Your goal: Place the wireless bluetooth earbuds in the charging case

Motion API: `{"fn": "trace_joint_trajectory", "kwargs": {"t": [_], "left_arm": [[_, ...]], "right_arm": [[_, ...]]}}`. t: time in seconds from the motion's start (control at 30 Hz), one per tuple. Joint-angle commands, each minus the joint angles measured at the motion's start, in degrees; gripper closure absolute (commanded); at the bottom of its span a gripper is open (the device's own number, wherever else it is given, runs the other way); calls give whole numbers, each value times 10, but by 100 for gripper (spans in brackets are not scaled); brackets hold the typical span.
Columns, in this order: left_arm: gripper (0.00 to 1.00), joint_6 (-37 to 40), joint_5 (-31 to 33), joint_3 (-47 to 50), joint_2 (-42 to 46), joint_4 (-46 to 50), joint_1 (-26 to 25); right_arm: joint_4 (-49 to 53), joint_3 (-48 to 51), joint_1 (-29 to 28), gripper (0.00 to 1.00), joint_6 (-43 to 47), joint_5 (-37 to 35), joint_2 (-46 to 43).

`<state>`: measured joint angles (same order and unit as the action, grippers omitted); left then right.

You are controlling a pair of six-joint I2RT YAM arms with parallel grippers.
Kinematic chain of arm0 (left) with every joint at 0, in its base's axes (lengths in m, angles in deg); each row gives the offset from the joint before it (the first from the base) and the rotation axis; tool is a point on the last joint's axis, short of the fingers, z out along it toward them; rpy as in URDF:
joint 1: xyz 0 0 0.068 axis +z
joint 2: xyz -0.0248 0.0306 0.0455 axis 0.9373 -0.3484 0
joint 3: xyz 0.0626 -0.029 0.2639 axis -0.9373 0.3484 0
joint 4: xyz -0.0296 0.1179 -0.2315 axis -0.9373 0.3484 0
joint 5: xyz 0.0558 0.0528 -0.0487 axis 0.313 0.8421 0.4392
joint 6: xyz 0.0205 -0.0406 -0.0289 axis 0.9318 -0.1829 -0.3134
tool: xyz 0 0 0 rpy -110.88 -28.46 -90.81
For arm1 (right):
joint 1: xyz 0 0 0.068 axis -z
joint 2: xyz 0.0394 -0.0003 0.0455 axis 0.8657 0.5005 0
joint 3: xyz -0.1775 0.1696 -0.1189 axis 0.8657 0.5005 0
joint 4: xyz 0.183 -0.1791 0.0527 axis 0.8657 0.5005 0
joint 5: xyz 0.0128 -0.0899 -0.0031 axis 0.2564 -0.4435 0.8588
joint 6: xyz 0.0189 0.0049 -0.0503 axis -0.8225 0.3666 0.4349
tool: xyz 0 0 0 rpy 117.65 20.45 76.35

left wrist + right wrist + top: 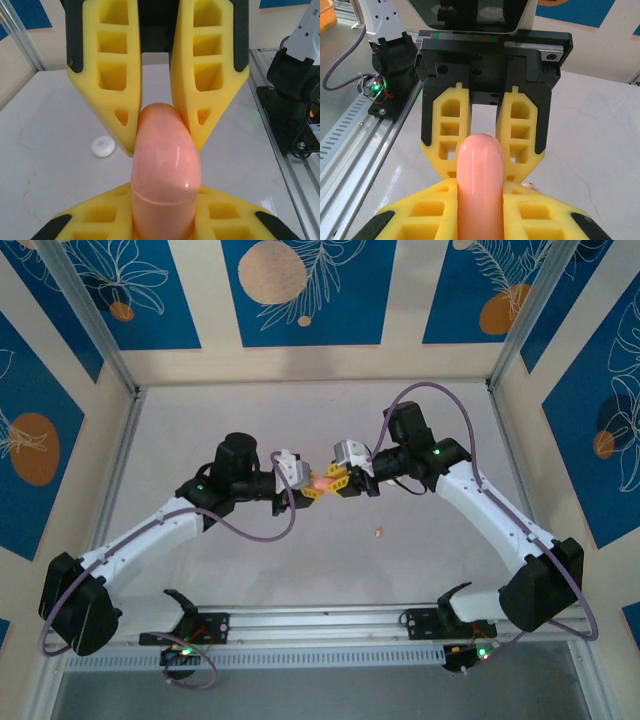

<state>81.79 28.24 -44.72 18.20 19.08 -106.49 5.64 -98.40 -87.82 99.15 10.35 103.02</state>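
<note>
Early stage, by my read: small salmon-pink pebble-shaped plastic charging case [165,165] sits mid-frame in top view, off the pale surface [250,420], seam apparently shut. Left end effector [303,487] & right end effector [337,480] each clamp one end. One tiny salmon-pink rounded earbud [378,532] lies loose lower right of it. Opening + inserting look undone.

White arms [150,530], black joints, purple cables [440,388]; left gripper [305,487], right gripper [335,480]: yellow hollow-celled fingers [107,75]. Green lights [483,652] near five, seven o'clock.
</note>
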Motion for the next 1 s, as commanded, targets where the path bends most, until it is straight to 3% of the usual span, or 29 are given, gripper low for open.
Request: {"fn": "trace_joint_trajectory", "kwargs": {"t": [0.0, 0.07, 0.13, 0.37, 0.63, 0.77, 0.97], "left_arm": [[77, -2, -25, -14, 4, -10, -3], [77, -3, -26, -15, 6, -9, -3], [70, -5, -24, -12, 7, -14, -4], [67, -20, -28, -9, 8, -28, -4], [80, -13, -28, -13, 8, -14, -4], [81, -11, -30, -13, 11, -12, -4], [82, -5, -34, -10, 15, -7, -4]], "right_arm": [[-2, 10, 4, 80, -6, 17, -8], [-1, 8, 5, 84, -9, 17, -6], [0, 8, 5, 91, -9, 18, -5], [4, 9, 6, 93, -1, 19, -5], [1, 8, 6, 92, -2, 18, -6], [-12, 9, 8, 73, -24, 2, -3], [-39, 11, 11, 63, -52, -47, -4]]}}
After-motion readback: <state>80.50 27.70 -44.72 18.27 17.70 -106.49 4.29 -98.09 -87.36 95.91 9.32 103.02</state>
